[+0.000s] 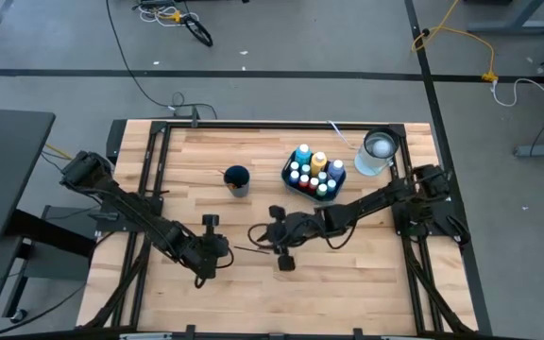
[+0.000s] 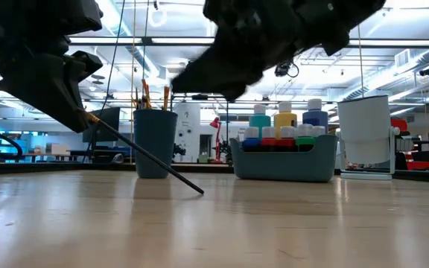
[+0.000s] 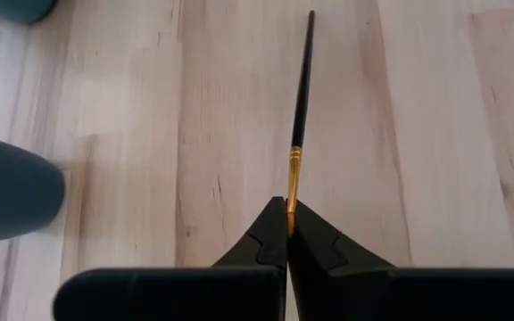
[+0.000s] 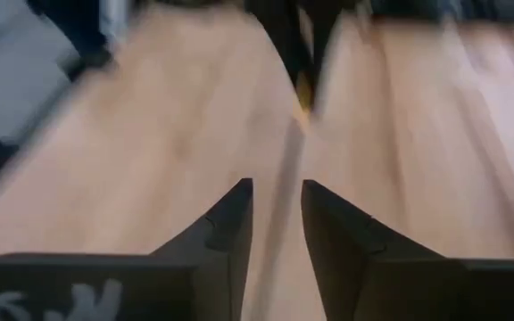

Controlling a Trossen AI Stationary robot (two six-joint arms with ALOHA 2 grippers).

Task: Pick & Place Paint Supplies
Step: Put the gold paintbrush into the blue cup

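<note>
High view: one wooden worktop (image 1: 253,283) carries two dark arms, one on each side, both reaching toward its middle front. Toward the back right stands one blue-grey tray (image 1: 289,177) packed with white-capped paint bottles (image 1: 311,172); about ten caps can be counted from above, though the exact number is hard to tell. Just beside the tray, at the back right corner, stands one clear container (image 1: 377,151). Left of the tray, well apart from it, stands one dark blue cup (image 1: 237,179); in the low view brush handles (image 2: 141,95) stick upright out of it, at least three.

One paintbrush (image 3: 302,98) is out on its own. The left claw (image 1: 217,247) is fully closed on it, pinching the gold ferrule between its fingertips (image 3: 275,234). The brush's long dark handle runs straight out ahead of that claw, toward the right arm. In the low view the brush slants downward from the claw, its far tip near the worktop; whether it touches I cannot tell.

The right claw (image 4: 277,209) hovers low over the middle of the worktop, facing the left one, its two fingers partly apart with a narrow gap and nothing between them. The brush's free end lies near it.
</note>
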